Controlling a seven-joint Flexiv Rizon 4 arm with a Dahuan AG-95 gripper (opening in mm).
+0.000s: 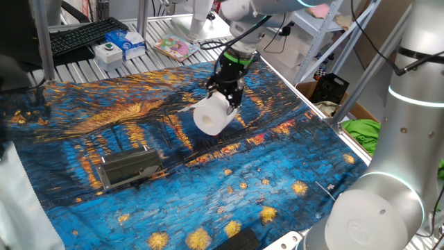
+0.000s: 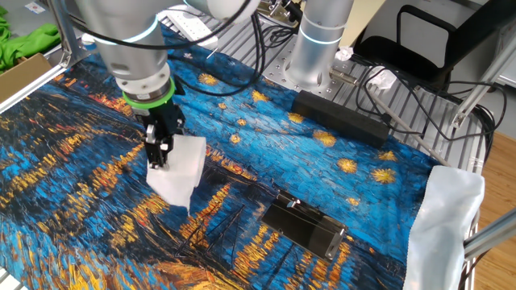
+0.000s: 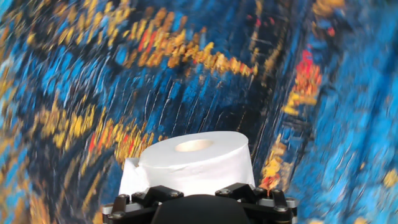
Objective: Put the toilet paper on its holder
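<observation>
Fingers (image 1: 231, 92) spread wide clasp the toilet paper (image 1: 212, 115), its core pointing off the gripper (image 2: 161, 155); the holder (image 1: 129, 167) lies well left, nearer.

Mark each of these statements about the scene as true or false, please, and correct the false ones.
1. The toilet paper sits between the fingers of the hand. True.
2. The toilet paper already hangs on the holder. False: the holder lies apart on the cloth with nothing on it.
3. The table is covered by a blue and yellow painted-style cloth. True.
4. The holder stands upright on the metal table beside the keyboard. False: it lies flat on the cloth.
5. The hand points down toward the cloth. True.
</observation>
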